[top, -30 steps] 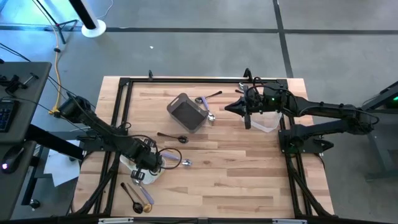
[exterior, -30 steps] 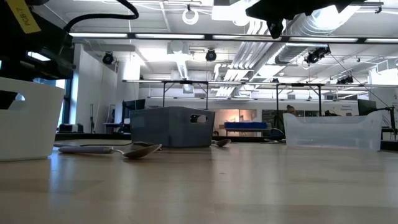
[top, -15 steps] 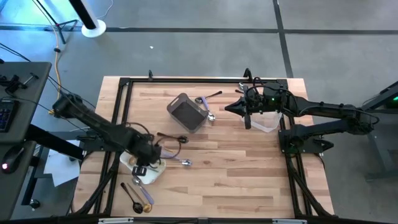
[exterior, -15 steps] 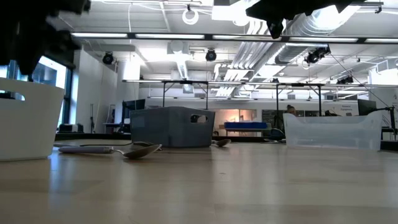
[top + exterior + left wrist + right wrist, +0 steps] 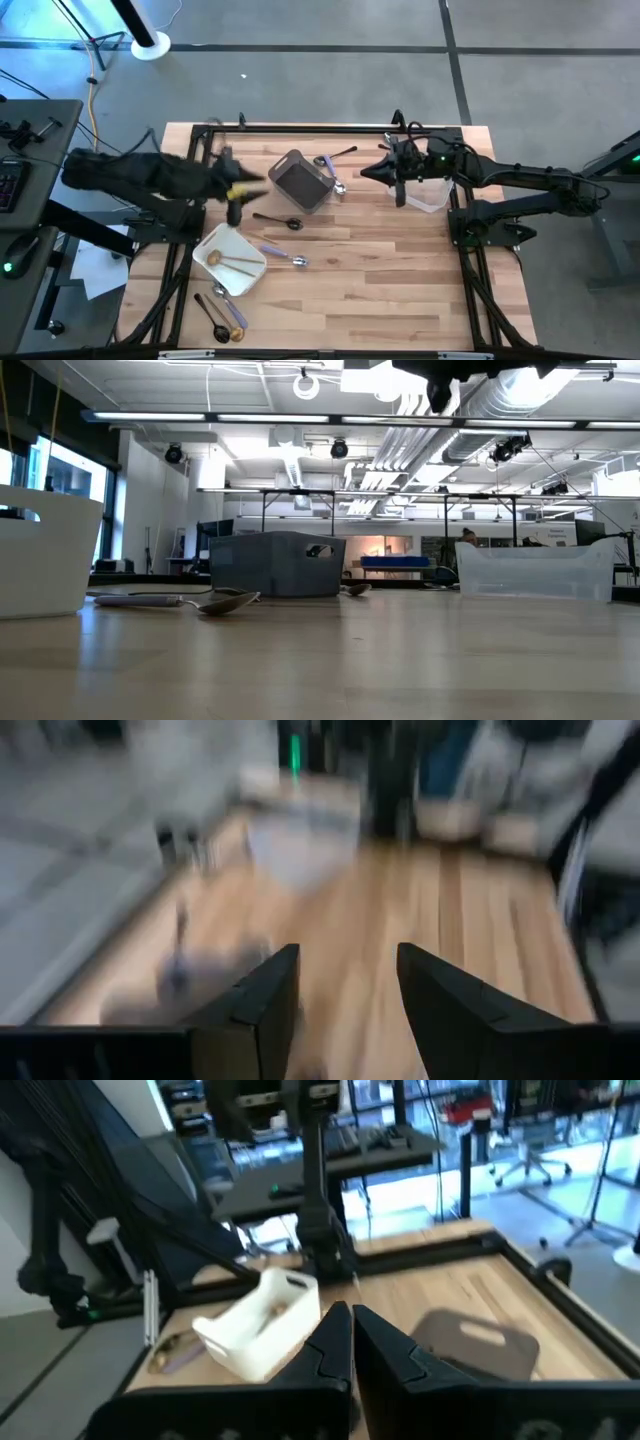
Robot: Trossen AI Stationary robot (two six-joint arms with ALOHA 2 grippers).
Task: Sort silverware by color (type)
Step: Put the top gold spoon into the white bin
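The silverware lies scattered. Gold pieces (image 5: 236, 262) rest in the white tray (image 5: 250, 278). A lilac-handled spoon (image 5: 281, 256) and a black spoon (image 5: 279, 221) lie on the wood beside it. More pieces (image 5: 336, 186) lie by the grey bin (image 5: 300, 181), and several (image 5: 221, 316) near the front left corner. My left gripper (image 5: 348, 990) (image 5: 245, 186) is open and empty, raised above the table left of the bin. My right gripper (image 5: 350, 1332) is shut and empty, held high between the bin and the clear tub (image 5: 372, 173).
The clear tub (image 5: 427, 196) stands at the far right under my right arm. A black frame (image 5: 300, 130) runs along the table's edges. In the low view a spoon (image 5: 195, 600) lies in front of the grey bin (image 5: 278, 565). Bare wood stretches across the near middle and right.
My left gripper has risen from just above the white tray and swung toward the table's far edge. It has tipped from pointing down to nearly level. The tray, with the gold pieces in it, now shows uncovered. My right arm has kept still.
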